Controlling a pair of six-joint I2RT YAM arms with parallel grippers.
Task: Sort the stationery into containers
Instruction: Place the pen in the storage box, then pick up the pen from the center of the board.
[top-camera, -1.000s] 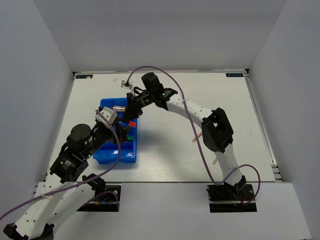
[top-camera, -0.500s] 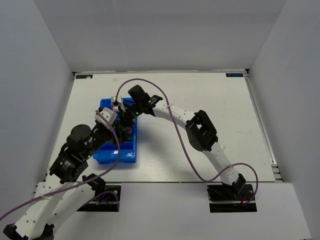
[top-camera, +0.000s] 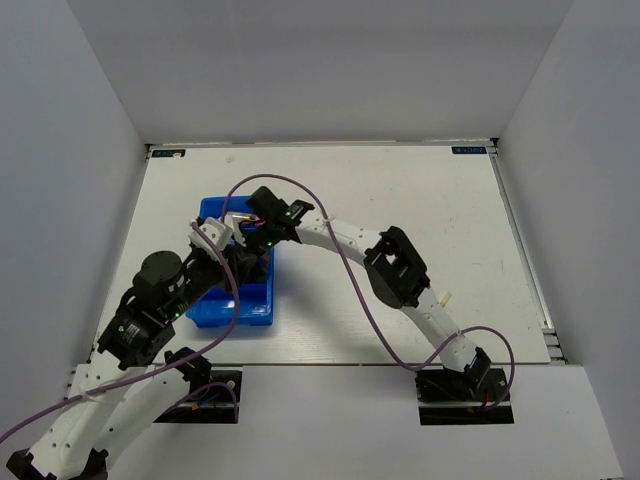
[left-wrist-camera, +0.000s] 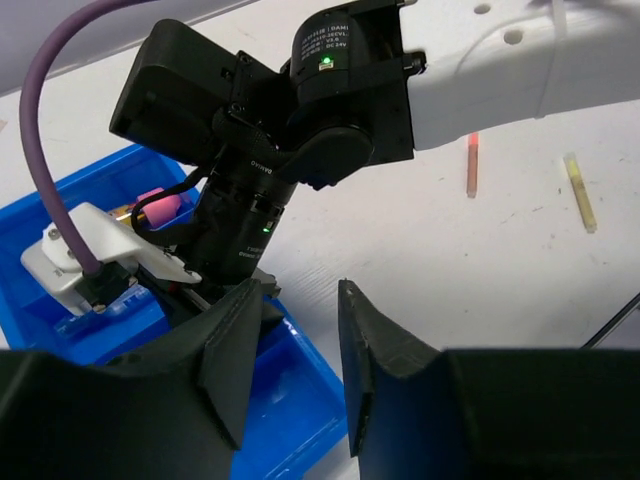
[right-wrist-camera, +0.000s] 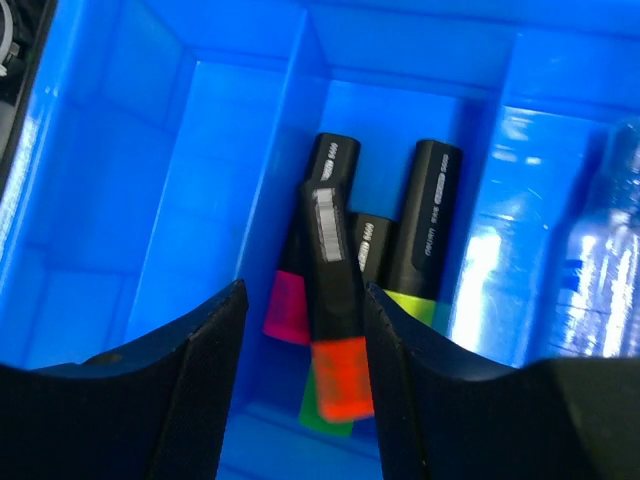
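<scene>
The blue tray (top-camera: 232, 312) sits at the left of the table. My right gripper (top-camera: 248, 232) hangs over its middle, open. In the right wrist view an orange-ended black highlighter (right-wrist-camera: 335, 300) lies loose between the spread jaws of the right gripper (right-wrist-camera: 303, 300), on top of pink-ended (right-wrist-camera: 287, 305), green-ended (right-wrist-camera: 322, 415) and yellow-ended (right-wrist-camera: 425, 240) highlighters in one compartment (right-wrist-camera: 240, 130). My left gripper (left-wrist-camera: 298, 300) is open and holds nothing above the tray's right rim (left-wrist-camera: 290, 390). A pink-capped item (left-wrist-camera: 155, 205) lies in the tray.
A thin pink stick (left-wrist-camera: 471, 165) and a beige stick (left-wrist-camera: 580, 190) lie on the white table right of the tray. The right arm's wrist (left-wrist-camera: 340, 90) crowds the space just ahead of my left gripper. A clear item (right-wrist-camera: 595, 250) fills the neighbouring compartment.
The right arm swung left and down over the tray with the orange highlighter, then its jaws spread and let it go. The left arm hardly moved.
</scene>
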